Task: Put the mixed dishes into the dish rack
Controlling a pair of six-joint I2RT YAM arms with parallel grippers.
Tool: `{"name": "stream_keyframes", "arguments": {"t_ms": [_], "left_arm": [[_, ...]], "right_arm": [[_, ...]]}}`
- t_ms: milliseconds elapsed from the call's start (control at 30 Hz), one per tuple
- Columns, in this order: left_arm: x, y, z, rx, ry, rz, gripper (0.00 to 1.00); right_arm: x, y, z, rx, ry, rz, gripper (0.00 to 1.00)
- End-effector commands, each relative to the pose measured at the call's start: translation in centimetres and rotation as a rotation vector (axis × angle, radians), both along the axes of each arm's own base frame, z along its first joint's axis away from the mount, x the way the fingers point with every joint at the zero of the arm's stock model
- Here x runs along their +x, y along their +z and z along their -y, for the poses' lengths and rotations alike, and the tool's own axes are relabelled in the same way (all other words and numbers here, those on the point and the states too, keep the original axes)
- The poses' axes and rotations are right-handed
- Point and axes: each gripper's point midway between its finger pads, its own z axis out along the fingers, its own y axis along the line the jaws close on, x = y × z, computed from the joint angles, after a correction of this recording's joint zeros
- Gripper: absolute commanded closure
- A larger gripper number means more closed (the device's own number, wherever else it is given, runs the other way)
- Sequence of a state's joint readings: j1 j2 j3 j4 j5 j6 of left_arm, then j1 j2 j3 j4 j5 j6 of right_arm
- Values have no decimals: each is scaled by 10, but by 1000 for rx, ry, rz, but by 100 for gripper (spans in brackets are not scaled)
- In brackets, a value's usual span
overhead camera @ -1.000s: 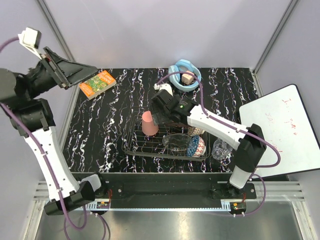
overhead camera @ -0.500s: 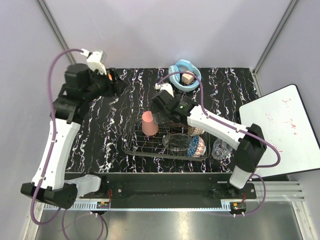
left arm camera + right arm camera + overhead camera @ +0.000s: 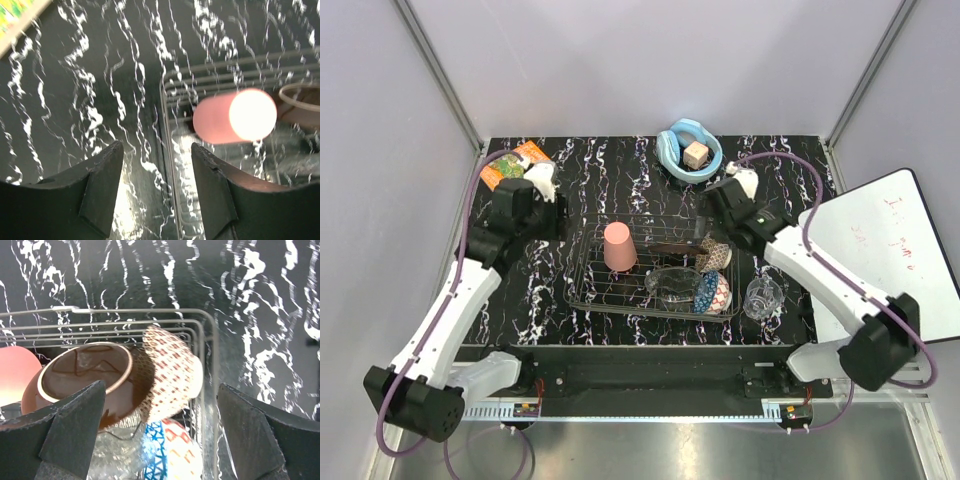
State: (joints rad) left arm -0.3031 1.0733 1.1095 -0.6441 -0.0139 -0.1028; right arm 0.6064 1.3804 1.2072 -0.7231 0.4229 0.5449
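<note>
Left to load, by my read: clear glass cup [image 3: 761,297], looks upright on the black marbled table [image 3: 535,290], just beside the thin-wire dish rack [image 3: 595,288], right side. It's see-through and the rim is barely readable, so pinch one wall over the rim and squeeze gently; glass slips. Right gripper [image 3: 160,390] is nearest: fingers wide apart, holding nothing, over the rack's far right corner. Left gripper [image 3: 156,150] is also spread and empty, at the rack's left edge.

Pink cup [image 3: 619,246] inverted in wire rack [image 3: 590,287], glass bowl [image 3: 672,285] and blue patterned bowl [image 3: 716,293] inside too, glass cup [image 3: 762,296] just outside
</note>
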Motion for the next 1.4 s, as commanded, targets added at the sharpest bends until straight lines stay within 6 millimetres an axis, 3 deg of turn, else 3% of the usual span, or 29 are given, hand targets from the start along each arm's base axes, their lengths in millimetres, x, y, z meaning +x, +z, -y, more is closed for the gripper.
{"name": "stream_keyframes", "arguments": {"t_ms": [0, 100, 333, 567, 767, 1033, 1200, 1367], "left_arm": [[0, 1, 6, -13, -33, 82, 40], [-2, -15, 6, 0, -39, 60, 42], [-8, -38, 13, -14, -71, 18, 45], [-18, -54, 18, -34, -87, -21, 45], [-18, -59, 23, -35, -102, -33, 46], [-18, -80, 24, 28, -131, -54, 46], [-17, -97, 26, 73, -162, -81, 48], [-15, -111, 27, 104, -174, -89, 49]], "right_arm": [[-7, 11, 34, 14, -149, 29, 0], [-11, -2, 48, 19, -181, -21, 0], [-2, -43, 50, 45, -196, -150, 1], [24, -53, 37, 110, -175, -175, 0], [35, -63, 20, 157, -143, -205, 0], [50, -70, 8, 185, -131, -219, 0], [56, -75, 11, 152, -127, -218, 0], [60, -77, 33, 75, -159, -195, 0]]}}
